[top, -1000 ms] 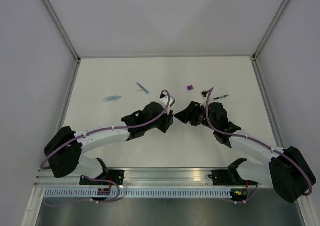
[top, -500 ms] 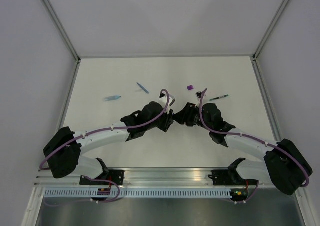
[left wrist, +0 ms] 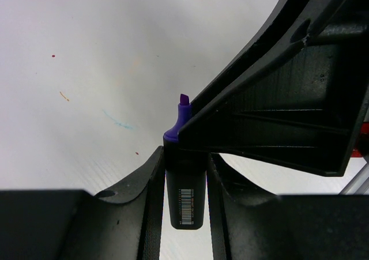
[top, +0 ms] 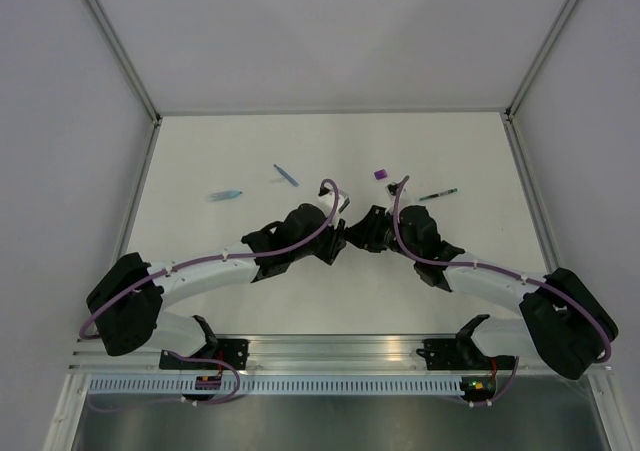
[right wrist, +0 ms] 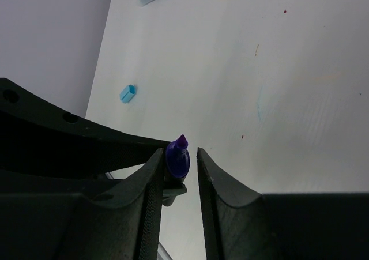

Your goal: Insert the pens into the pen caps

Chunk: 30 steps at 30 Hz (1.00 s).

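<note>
L gripper (left wrist: 184, 159) clamps black-purple marker (left wrist: 185, 196) mid-table. R gripper (right wrist: 179, 151) jaws straddle its purple tip, narrow gap; can't tell if gripping. Just far of them lies purple cap (top: 380, 174).

On the white table (top: 460, 146), the stubby light blue marker (top: 225, 195) lies toward the left edge, the slim bluish pen (top: 286, 175) right of it, the tiny purple cap (top: 380, 173) farther right, and the thin dark green pen (top: 440, 195) nearest the right edge.
</note>
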Each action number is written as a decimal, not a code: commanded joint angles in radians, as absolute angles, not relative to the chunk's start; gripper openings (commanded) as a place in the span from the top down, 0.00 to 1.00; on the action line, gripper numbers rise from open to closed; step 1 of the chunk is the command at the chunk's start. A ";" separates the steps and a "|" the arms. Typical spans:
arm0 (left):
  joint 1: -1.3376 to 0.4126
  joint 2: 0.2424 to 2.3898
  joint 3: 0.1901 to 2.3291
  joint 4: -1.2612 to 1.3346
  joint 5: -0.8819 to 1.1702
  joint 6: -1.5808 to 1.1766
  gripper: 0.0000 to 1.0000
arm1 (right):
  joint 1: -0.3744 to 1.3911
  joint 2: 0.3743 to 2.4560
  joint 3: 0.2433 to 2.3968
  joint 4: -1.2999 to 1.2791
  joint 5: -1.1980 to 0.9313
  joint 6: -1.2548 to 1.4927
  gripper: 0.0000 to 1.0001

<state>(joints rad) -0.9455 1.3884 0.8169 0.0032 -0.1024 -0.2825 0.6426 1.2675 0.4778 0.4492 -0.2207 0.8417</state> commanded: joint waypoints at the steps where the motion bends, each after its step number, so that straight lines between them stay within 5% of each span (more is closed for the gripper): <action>1: -0.950 1.356 0.815 0.057 -0.109 -0.316 0.98 | 0.647 1.278 0.509 0.511 -0.236 0.854 0.66; 7: -0.950 1.350 0.805 0.072 -0.103 -0.318 0.98 | 0.650 1.287 0.506 0.537 -0.258 0.864 0.76; 13: -0.950 1.347 0.801 0.074 -0.109 -0.318 0.98 | 0.652 1.278 0.502 0.548 -0.264 0.865 0.99; 30: -0.950 1.347 0.804 0.066 -0.107 -0.319 0.98 | 0.652 1.220 0.483 0.525 -0.196 0.853 1.00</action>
<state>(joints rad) -0.9440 1.3712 0.8005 0.0208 -0.1108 -0.2905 0.6445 1.2583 0.4778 0.4866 -0.2119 0.8505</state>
